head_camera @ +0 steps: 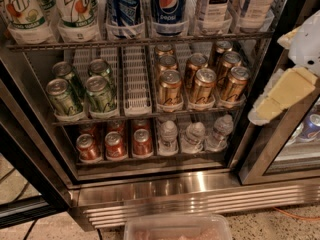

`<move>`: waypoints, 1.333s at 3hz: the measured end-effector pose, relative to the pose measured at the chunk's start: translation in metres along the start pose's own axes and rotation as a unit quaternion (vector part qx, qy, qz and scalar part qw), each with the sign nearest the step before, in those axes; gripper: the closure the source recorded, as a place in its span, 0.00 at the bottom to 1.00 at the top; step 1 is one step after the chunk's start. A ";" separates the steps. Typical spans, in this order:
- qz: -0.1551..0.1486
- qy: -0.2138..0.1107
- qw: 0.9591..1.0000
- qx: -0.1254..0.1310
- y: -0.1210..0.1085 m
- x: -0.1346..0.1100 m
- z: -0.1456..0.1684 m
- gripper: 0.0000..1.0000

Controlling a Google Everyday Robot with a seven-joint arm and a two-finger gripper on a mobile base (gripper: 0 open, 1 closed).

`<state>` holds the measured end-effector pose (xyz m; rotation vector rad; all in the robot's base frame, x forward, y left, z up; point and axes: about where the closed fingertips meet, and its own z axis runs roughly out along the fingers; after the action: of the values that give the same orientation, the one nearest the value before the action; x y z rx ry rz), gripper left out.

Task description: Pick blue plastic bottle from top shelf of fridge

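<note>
The fridge point(200, 196) stands open in the camera view. Its top shelf point(140, 41) holds tall bottles whose tops are cut off by the upper edge. Two pale-labelled tea bottles, one point(213, 1) with dark "TEA" lettering and one beside it point(255, 4), stand at the shelf's right end. Dark blue Pepsi bottles point(169, 6) are to their left and green-labelled 7UP bottles point(75, 6) further left. My gripper point(272, 104), white and cream-yellow, hangs at the right edge in front of the door frame, below and to the right of the tea bottles, touching nothing.
The middle rack holds green cans point(62, 96) at left, an empty white lane tray point(136, 79) and amber cans point(202, 84) at right. The bottom rack holds red cans point(116, 144) and small water bottles point(192, 136). A clear plastic bin point(177, 226) lies on the floor. Cables point(15, 176) lie at left.
</note>
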<state>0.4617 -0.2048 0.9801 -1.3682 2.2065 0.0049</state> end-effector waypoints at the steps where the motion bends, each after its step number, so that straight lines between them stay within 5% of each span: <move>1: 0.052 -0.066 0.996 0.016 -0.010 -0.021 -0.002 0.00; 3: 0.069 -0.085 0.994 0.022 -0.009 -0.027 -0.006 0.00; 4: 0.102 -0.144 0.983 0.042 -0.008 -0.045 -0.014 0.00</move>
<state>0.4777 -0.1749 1.0139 -1.0203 2.0657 0.1726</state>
